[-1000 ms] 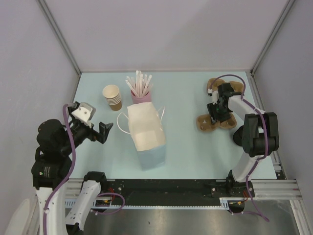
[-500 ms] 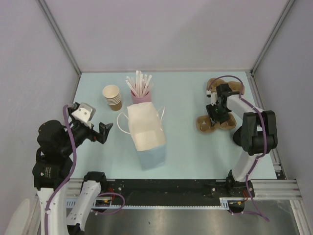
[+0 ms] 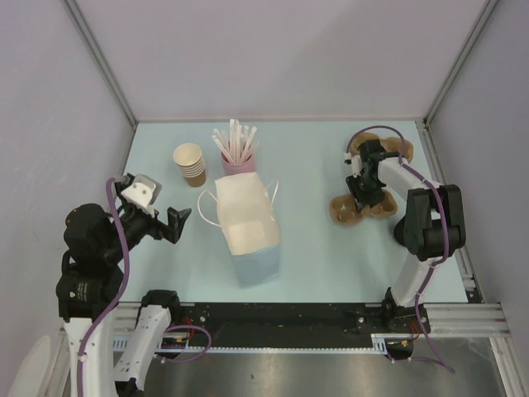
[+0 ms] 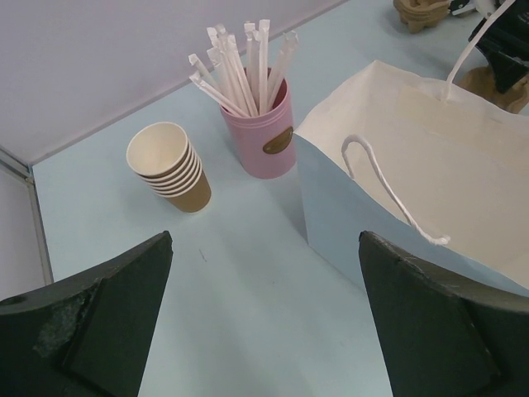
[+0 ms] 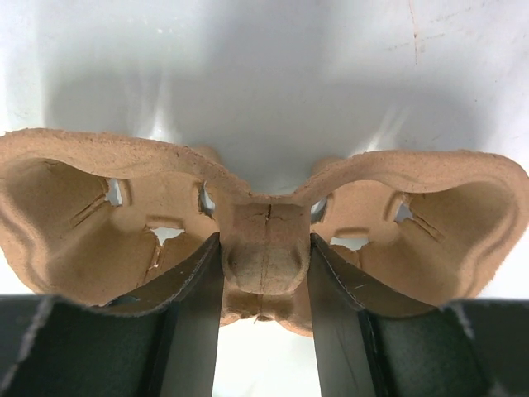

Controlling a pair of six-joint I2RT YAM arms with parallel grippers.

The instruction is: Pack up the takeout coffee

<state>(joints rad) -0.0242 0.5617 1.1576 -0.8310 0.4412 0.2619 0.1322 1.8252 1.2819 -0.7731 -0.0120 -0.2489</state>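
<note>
The right gripper (image 5: 264, 245) pinches the centre ridge of a moulded-pulp cup carrier (image 5: 91, 215) lying on the tabletop (image 3: 314, 157), its fingers closed tight against both sides of the ridge. The left gripper (image 4: 264, 273) hangs wide open and holds nothing, with an open white paper bag (image 4: 372, 198) just ahead to its right, and a pink cup of white straws (image 4: 260, 124) and a stack of tan paper cups (image 4: 169, 165) farther ahead. Where the takeout coffee sits cannot be told from any view.
</note>
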